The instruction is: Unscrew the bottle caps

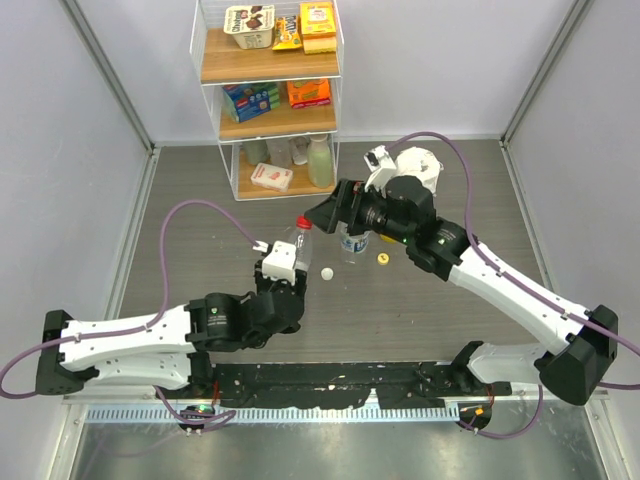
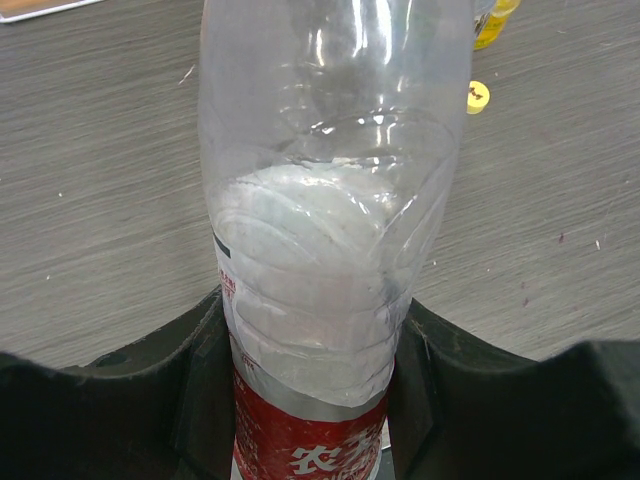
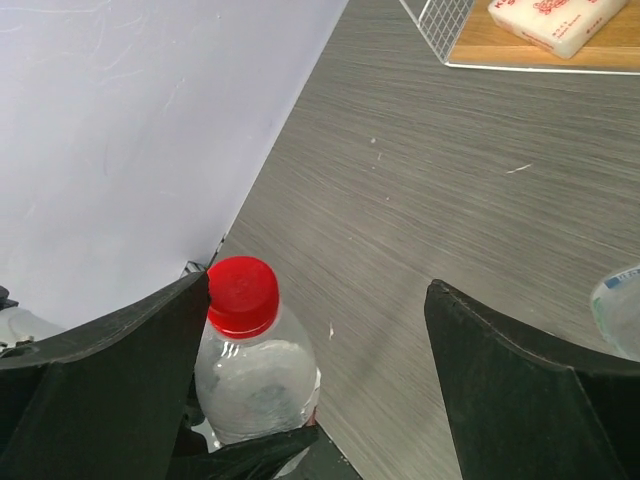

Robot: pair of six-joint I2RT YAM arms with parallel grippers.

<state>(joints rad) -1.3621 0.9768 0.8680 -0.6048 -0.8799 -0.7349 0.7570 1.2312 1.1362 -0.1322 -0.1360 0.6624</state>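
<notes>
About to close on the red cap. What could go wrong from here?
The red cap sits close beside one finger of the open right gripper, off centre, so closing may push the red-label bottle aside. The left gripper holds it well below the cap, so twisting could tilt it.

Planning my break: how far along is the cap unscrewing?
Done: the white cap and yellow cap lie loose on the table. In hand: the left claw grips the red-label bottle, the open right claw beside its red cap, not yet closed on it. Left: that one cap.

Robot lab, partition walls (image 1: 60, 150), stocked shelf (image 1: 265, 72)
</notes>
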